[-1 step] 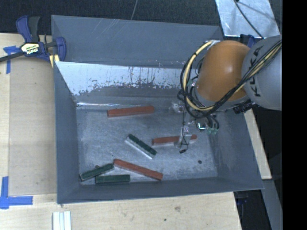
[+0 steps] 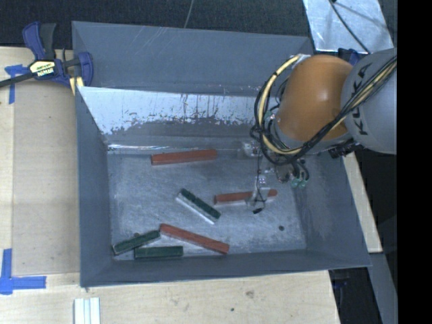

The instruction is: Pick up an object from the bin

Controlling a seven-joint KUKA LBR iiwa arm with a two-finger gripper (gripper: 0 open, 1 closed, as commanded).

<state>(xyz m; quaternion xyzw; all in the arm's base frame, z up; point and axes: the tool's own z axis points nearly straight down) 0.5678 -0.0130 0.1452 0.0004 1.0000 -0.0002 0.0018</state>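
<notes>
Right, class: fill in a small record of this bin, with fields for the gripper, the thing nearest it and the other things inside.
container: grey metal bin
gripper position: gripper low in the bin's right half, at the right end of the short red-brown bar
grasp: not clear from this view
nearest other thing: green and white bar, lying diagonally at centre
back: red-brown bar
front: long red-brown bar
front left: two dark green bars, side by side

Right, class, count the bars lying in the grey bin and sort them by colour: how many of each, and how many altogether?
Red-brown bars: 3
Dark green bars: 3
Total: 6
</notes>
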